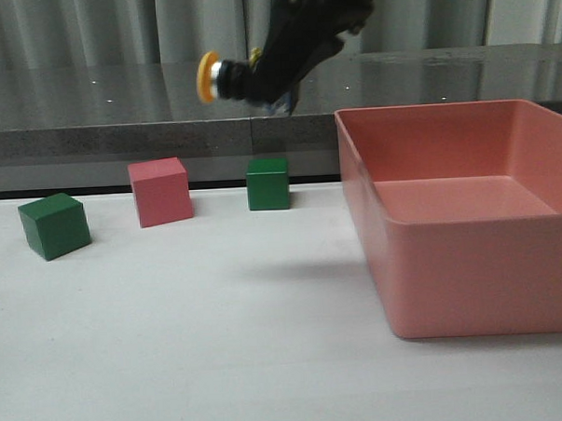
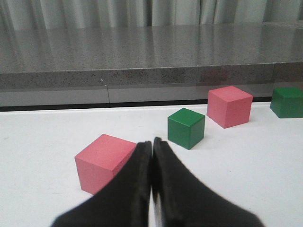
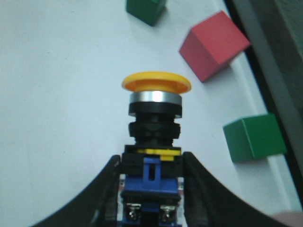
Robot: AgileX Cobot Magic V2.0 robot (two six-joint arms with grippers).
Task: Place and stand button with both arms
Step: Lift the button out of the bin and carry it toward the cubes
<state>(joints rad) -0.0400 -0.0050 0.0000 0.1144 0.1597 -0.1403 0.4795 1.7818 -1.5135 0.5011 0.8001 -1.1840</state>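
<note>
Yellow-capped button (image 1: 221, 79) held high above the white table (image 1: 221, 344), clamped at its blue block by the right gripper (image 3: 150, 189), long axis near horizontal, cap pointing left toward the cubes; left gripper (image 2: 151, 156) raised, pressed together, empty, away from the button

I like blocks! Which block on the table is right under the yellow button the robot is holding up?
None, not even the green cube nearest the pink bin. The button hangs over bare table in front of it; the pink cube and other green cube sit farther left.
</note>
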